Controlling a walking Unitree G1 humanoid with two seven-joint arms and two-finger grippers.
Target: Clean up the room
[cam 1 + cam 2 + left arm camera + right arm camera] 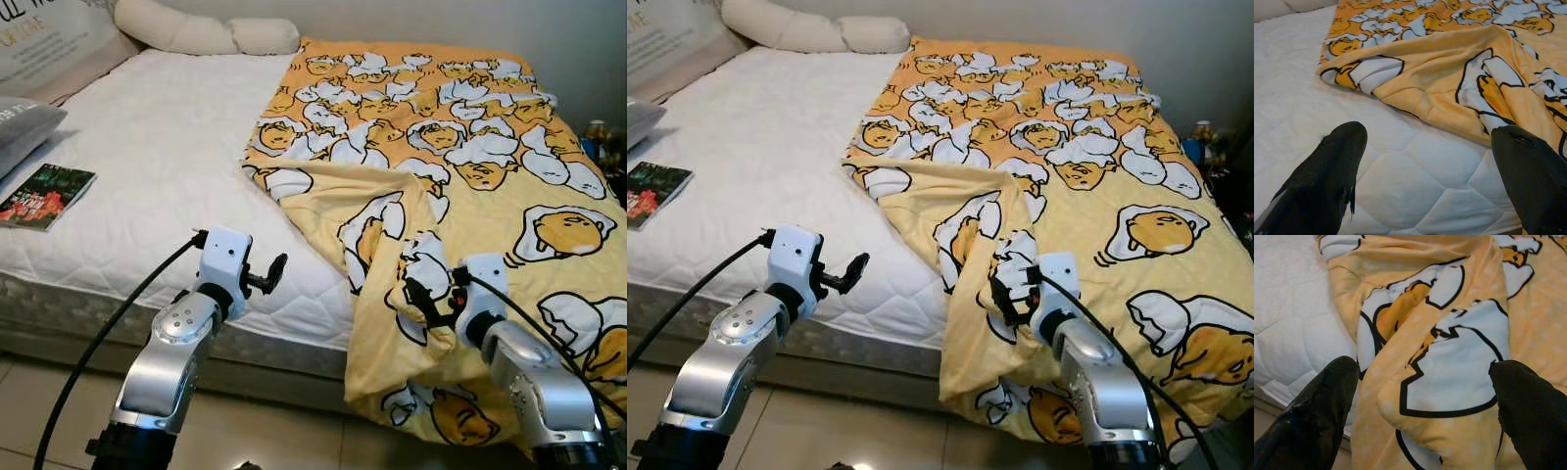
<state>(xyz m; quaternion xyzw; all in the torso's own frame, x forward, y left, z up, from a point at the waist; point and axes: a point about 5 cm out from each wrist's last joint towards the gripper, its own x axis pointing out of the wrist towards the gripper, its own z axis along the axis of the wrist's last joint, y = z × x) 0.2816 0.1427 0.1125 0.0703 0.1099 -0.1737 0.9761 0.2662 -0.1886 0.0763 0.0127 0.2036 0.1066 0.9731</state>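
A yellow blanket (pixel 441 147) printed with egg cartoons covers the right half of the bed and hangs crumpled over the front edge toward the floor. My right gripper (pixel 423 299) is open right at the hanging fold (pixel 1440 362), which lies between its spread fingers (pixel 1317 416). My left gripper (pixel 269 274) is open above the bare white mattress (pixel 147 157) near the bed's front edge, left of the blanket's folded-back edge (pixel 1415 88).
A book (pixel 44 196) lies on the mattress at the left, near a grey pillow (pixel 24 127). White pillows (pixel 196 34) rest at the head of the bed. Bottles (pixel 595 137) stand beside the bed at far right. Tiled floor (pixel 39 392) lies below the bed's front edge.
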